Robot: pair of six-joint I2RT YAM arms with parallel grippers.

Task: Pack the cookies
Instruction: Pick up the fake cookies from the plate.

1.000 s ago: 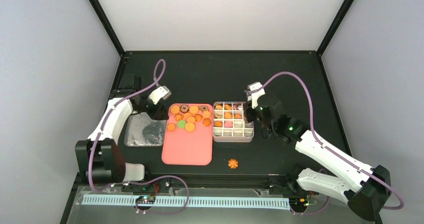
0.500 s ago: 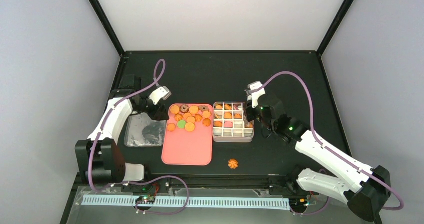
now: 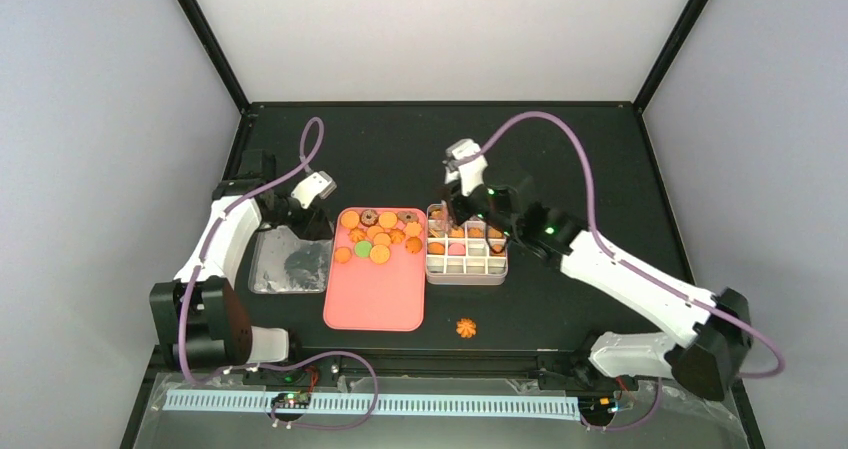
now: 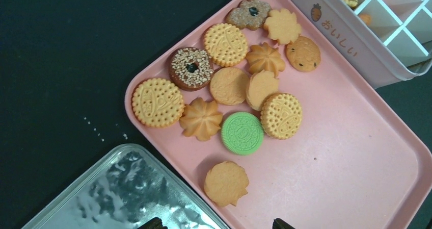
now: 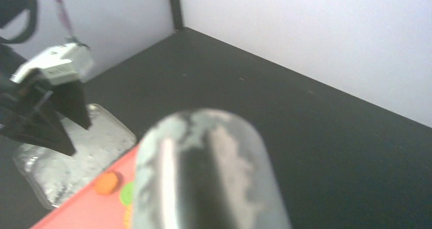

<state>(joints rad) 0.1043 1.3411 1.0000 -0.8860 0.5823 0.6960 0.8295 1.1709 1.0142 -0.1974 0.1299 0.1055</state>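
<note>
Several cookies [image 3: 378,234] lie in a cluster at the far end of the pink tray [image 3: 375,304]. In the left wrist view they [image 4: 229,86] are golden rounds and flower shapes, a brown ring and a green one. More cookies sit in cells of the white gridded tin [image 3: 466,277]. One flower cookie [image 3: 465,327] lies loose on the table. My left gripper [image 3: 314,227] is open and empty at the tray's far left edge [image 4: 215,225]. My right gripper [image 3: 449,212] hovers over the tin's far left corner. In the right wrist view a blurred grey shape [image 5: 209,173] hides its jaws.
A silver lid [image 3: 290,264] lies left of the tray, under my left gripper [image 4: 117,193]. The tin's wall [image 4: 351,40] touches the tray's right side. Black posts and grey walls enclose the black table.
My right arm has swung left, from the tin's right side to its far left corner. My left arm has barely moved.
</note>
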